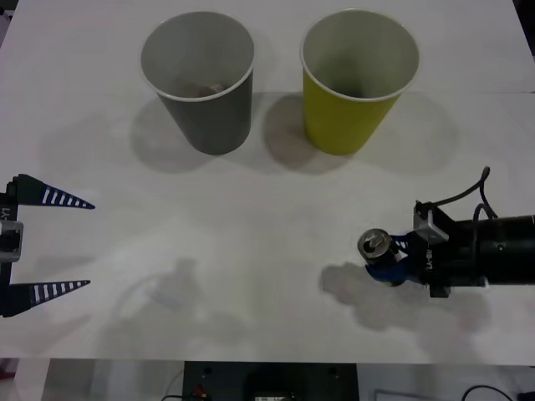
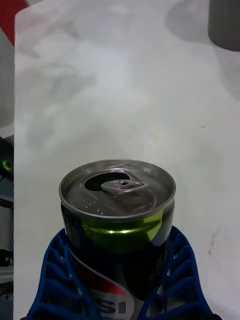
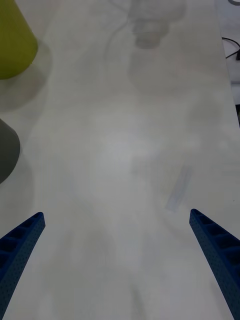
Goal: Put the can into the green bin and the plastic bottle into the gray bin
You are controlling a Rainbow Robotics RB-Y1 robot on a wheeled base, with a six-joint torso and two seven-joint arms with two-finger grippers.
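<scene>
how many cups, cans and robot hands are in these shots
cups: 2, the gray bin and the green bin
cans: 1, the can, clamped in the right hand
hands: 2, counting the open left hand
total: 5

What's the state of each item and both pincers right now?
can: upright, opened at the top, clamped by the right pincer.
green bin: upright, far side of the table, nothing visible inside.
gray bin: upright beside the green bin, something brownish lies inside.
right pincer: shut on the can, near the table's right front.
left pincer: open, holding nothing, at the left edge.
</scene>
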